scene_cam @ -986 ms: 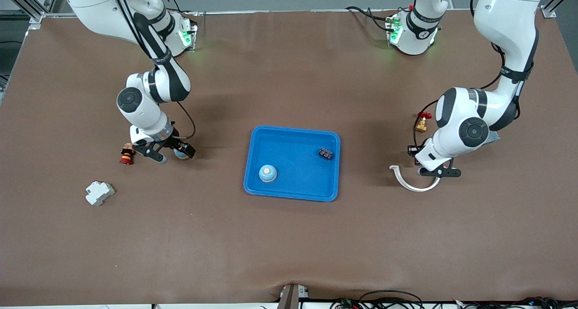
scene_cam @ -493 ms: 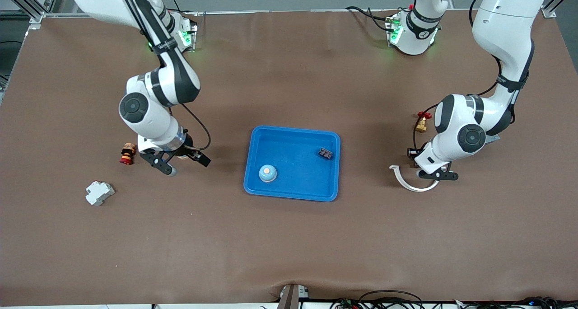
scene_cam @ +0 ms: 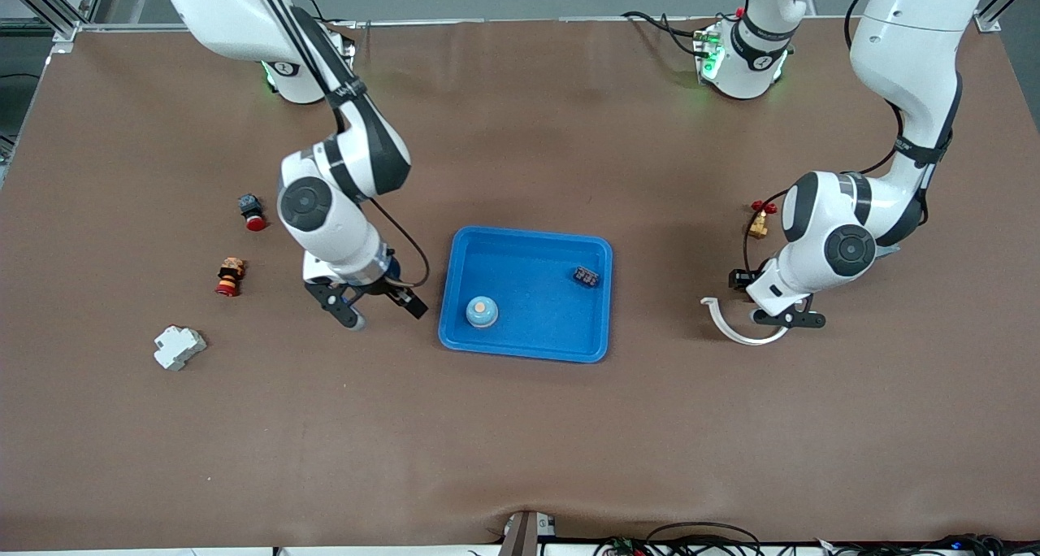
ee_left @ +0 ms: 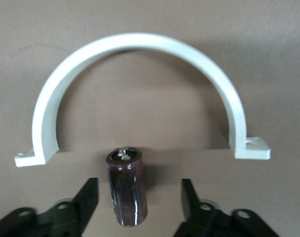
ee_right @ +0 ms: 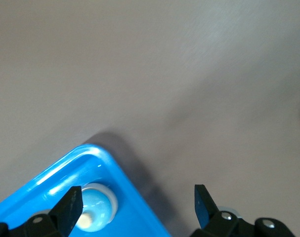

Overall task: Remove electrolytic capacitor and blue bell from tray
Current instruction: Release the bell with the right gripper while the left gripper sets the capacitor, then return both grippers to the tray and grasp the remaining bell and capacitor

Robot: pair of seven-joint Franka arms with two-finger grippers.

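Note:
The light blue bell with a cream-white button sits in the blue tray; it also shows in the right wrist view. My right gripper is open and empty over the table beside the tray's edge at the right arm's end, and in its wrist view the tray's corner and the bell show between the fingers, below them. The dark brown capacitor lies on the table between the open fingers of my left gripper, untouched. In the front view the left gripper hides the capacitor.
A white half-ring clamp lies by the left gripper and shows in the left wrist view. A small black part is in the tray. A brass valve, a black-and-red button, a red-orange part and a grey block lie on the table.
My right arm has swung from beside the red-orange part toward the tray, uncovering the black-and-red button. My left gripper has shifted only slightly.

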